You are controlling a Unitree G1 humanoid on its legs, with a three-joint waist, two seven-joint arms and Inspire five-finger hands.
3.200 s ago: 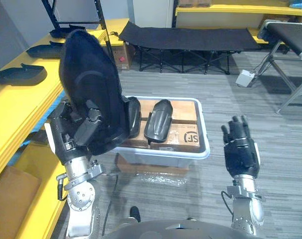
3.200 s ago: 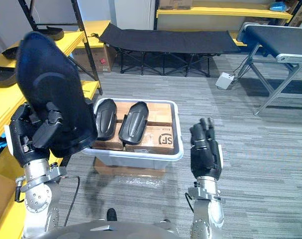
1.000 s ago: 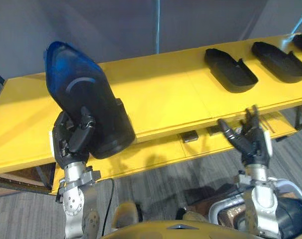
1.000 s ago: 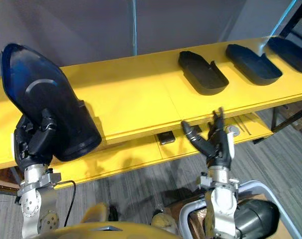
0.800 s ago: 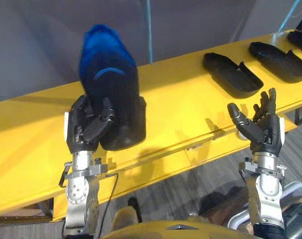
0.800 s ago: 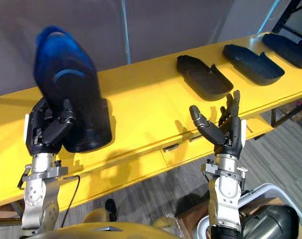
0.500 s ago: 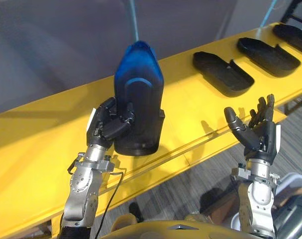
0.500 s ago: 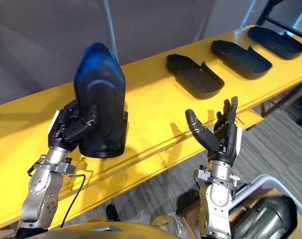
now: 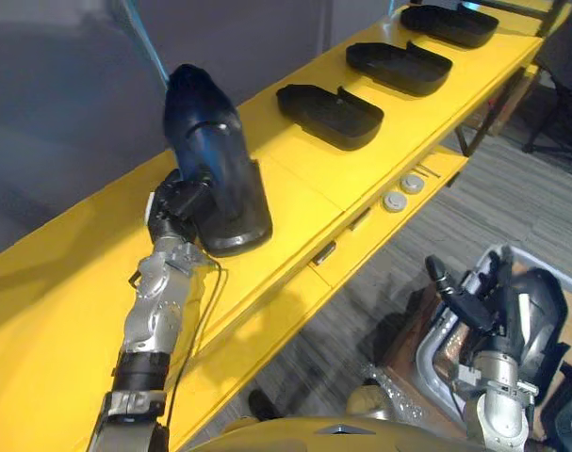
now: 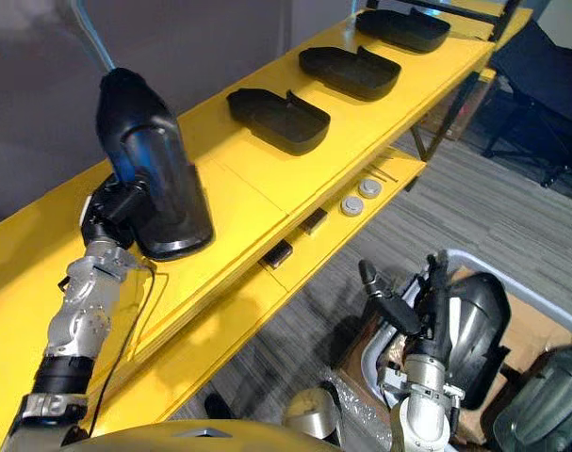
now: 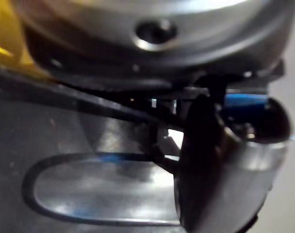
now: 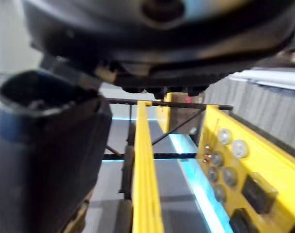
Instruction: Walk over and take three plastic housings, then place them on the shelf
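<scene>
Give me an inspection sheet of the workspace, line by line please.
surface: yellow shelf, two tiers.
job's things: upright housing held over the shelf; three housings lie further along it; more housings in the bin.
clutter: round discs on the lower tier.
hands: left hand shut on the upright housing; right hand open, low by the bin.
cables: thin black one along the left arm.
surroundings: grey floor, grey wall.
</scene>
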